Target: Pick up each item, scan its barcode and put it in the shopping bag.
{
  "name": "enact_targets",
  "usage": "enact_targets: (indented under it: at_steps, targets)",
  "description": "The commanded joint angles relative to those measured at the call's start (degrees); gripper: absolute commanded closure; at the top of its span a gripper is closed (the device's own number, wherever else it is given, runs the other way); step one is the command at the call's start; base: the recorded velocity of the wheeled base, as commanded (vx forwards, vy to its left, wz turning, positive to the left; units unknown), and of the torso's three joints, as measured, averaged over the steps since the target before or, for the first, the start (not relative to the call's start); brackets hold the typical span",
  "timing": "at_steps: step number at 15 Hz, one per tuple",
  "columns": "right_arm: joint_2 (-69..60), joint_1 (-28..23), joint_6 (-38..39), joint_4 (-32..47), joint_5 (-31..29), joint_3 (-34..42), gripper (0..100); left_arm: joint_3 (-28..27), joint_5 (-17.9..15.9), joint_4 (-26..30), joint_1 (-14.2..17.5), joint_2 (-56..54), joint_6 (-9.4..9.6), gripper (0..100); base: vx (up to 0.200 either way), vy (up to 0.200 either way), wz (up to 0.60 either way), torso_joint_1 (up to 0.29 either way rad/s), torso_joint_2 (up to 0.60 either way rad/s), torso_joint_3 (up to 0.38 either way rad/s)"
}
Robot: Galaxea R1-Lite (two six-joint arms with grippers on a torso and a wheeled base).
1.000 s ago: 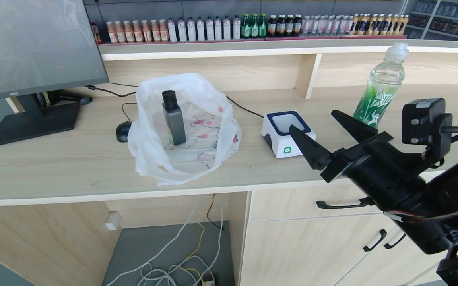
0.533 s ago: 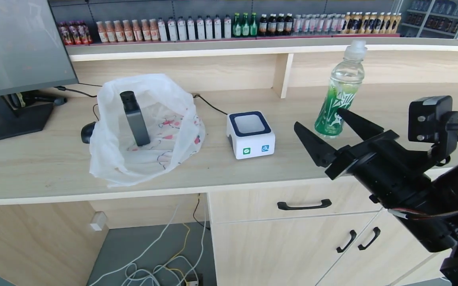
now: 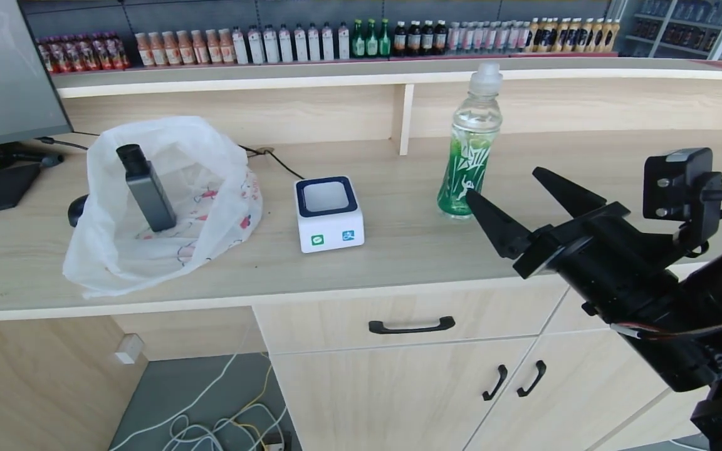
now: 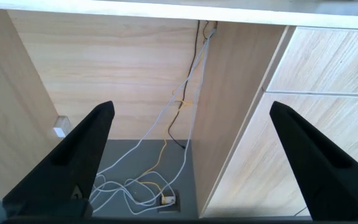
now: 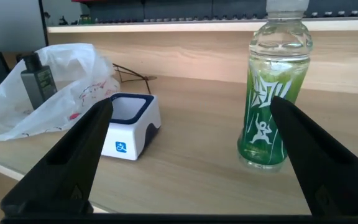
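The bottle [image 3: 469, 150], clear plastic with a green patterned label and a pale cap, stands upright on the light wooden worktop [image 3: 398, 244], toward its right-hand part and close to the raised back ledge. The right gripper [image 3: 501, 182] hangs just in front of it with its two black fingers spread wide and nothing between them; from the right wrist view the bottle [image 5: 273, 99] rises partly behind one finger of that gripper [image 5: 191, 101], apart from it. To the bottle's left sits the white barcode scanner [image 3: 328, 213], a small cube with a dark blue frame round its top window, seen again in the right wrist view [image 5: 129, 124]. Farther left lies the shopping bag [image 3: 223, 169], thin white plastic with red and blue print, its mouth open; a dark grey bottle [image 3: 148, 191] with a black cap stands inside it, leaning slightly. A black mouse [image 3: 76, 210] peeks out behind the bag, and a monitor [image 3: 4, 69] fills the far left corner. Rows of drink bottles [image 3: 336, 41] line the shelf behind the worktop. The left gripper [image 4: 191, 106], fingers likewise wide and empty, is held low, facing the open recess under the worktop where loose cables [image 4: 154, 180] trail across the floor beside the drawer fronts [image 4: 328, 62].
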Motion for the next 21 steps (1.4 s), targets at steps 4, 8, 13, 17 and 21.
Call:
enact_targets:
  at_steps: [4, 8, 13, 17, 21]
  targets:
    - [-0.14, 0.1, 0.07, -0.09, -0.17, 0.37, 0, 0.0, 0.0, -0.02, 0.0, -0.02, 0.53, 0, 0.0, 0.0, 0.0, 0.0, 0.0, 0.0]
    - [-1.72, -0.51, -0.19, 12.21, -2.89, -9.83, 0, 0.0, 0.0, -0.02, 0.0, -0.02, 0.53, 0, 0.0, 0.0, 0.0, 0.0, 0.0, 0.0]
    - [-0.49, -2.97, -0.28, 33.57, -3.07, -26.35, 0, 0.0, 0.0, -0.02, 0.0, -0.02, 0.53, 0, 0.0, 0.0, 0.0, 0.0, 0.0, 0.0]
    - [2.15, -2.88, -0.46, 38.4, -6.14, -30.48, 0, 0.0, 0.0, -0.02, 0.0, -0.02, 0.53, 0, 0.0, 0.0, 0.0, 0.0, 0.0, 0.0]
    - [5.66, -2.71, -0.19, 38.49, -6.14, -33.38, 0, 0.0, 0.0, -0.02, 0.0, -0.02, 0.53, 0, 0.0, 0.0, 0.0, 0.0, 0.0, 0.0]
